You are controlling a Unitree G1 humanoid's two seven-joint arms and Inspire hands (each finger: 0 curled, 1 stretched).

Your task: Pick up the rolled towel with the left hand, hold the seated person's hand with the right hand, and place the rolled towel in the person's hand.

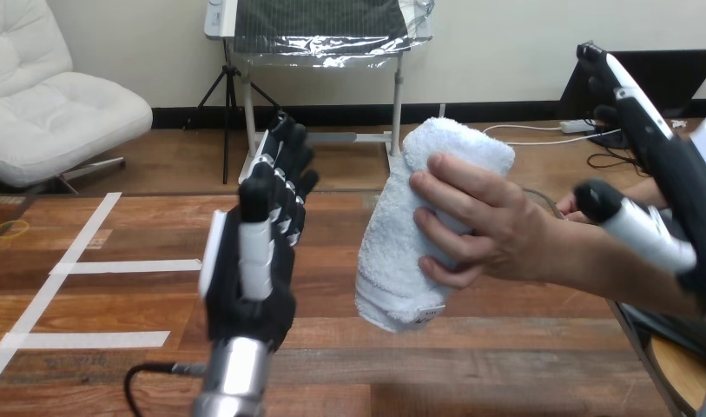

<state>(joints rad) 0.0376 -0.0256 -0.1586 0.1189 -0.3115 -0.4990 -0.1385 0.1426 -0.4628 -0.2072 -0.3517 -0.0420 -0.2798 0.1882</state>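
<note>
Rolled towel (392, 261): one, in person's hand (484, 230); left hand (249, 291) fingers (255, 230) straight; right hand (649, 230) open

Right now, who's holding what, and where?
The person's hand grips the towel round its middle. Left hand is open, holding nothing. Right hand is open above the person's forearm, holding nothing.

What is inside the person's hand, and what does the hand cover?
The white rolled towel, nearly upright; the person's hand is curled round its middle. Both towel ends show; the part under the fingers and palm is covered.
</note>
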